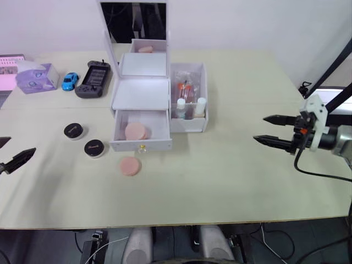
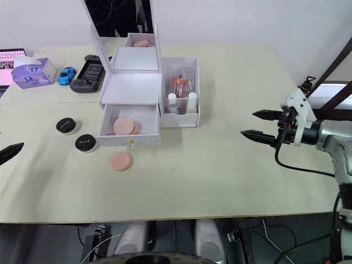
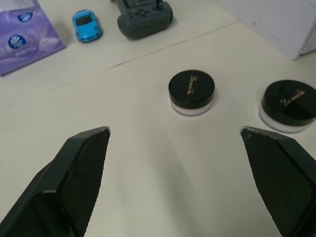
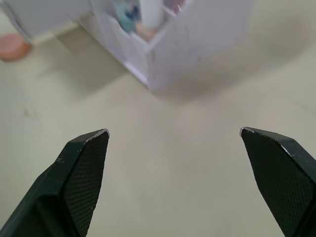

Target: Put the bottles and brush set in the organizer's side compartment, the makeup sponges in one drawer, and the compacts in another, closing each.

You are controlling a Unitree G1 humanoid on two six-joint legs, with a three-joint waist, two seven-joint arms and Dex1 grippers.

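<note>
The white plastic organizer (image 1: 142, 110) sits centre-frame, its lower drawer (image 1: 141, 132) open with two sponges inside. The loose pink round makeup sponge (image 1: 130, 165) lies just below it — nearer the left gripper (image 1: 11, 154), fingers spread, at left edge.

White plastic organizer (image 1: 141, 93) sat upper centre, bottles (image 1: 190, 105) upright in its side compartment, two pink sponges (image 1: 136, 131) in the open drawer, another (image 1: 130, 166) below it, two black-lidded compacts (image 1: 73, 131) left.

Bright, even light; soft shadows; wrist-view blur.
</note>
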